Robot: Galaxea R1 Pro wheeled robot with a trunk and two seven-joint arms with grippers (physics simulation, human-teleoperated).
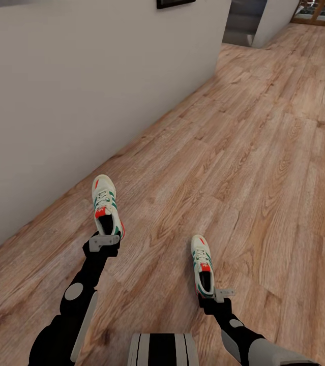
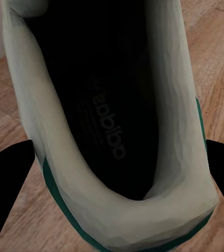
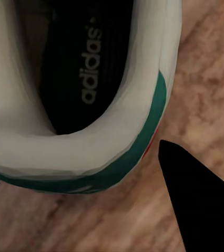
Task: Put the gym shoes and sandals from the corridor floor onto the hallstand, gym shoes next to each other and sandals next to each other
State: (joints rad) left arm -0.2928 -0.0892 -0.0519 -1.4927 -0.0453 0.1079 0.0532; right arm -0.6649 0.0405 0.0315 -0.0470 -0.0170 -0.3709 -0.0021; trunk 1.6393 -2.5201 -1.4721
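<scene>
In the head view, the robot is holding one gym shoe with the left gripper and has the right gripper around the heel of the other, over the wood-plank corridor floor (image 1: 264,142). The left gripper (image 1: 104,243) is meeting the heel of the left gym shoe (image 1: 105,203), which is pointing its toe away from the robot and sitting near the pale wall (image 1: 81,91) along the floor's left edge. The right gripper (image 1: 218,296) is meeting the heel of the right gym shoe (image 1: 202,264), which is lying farther from the wall, well apart from the first shoe, toe also pointing away.

In the left wrist view, the white heel collar (image 2: 159,220) with its green stripe is sitting between two dark fingers (image 2: 7,184), one at each side, so the left gripper is clasping the left gym shoe. In the right wrist view, the right shoe's heel rim (image 3: 64,157) is showing with one dark finger (image 3: 201,199) just beside its outer wall; the grip looks not yet clenched on the heel, though the second finger is barely in sight. Whether either shoe is lifted or touching the floor cannot be told.
</scene>
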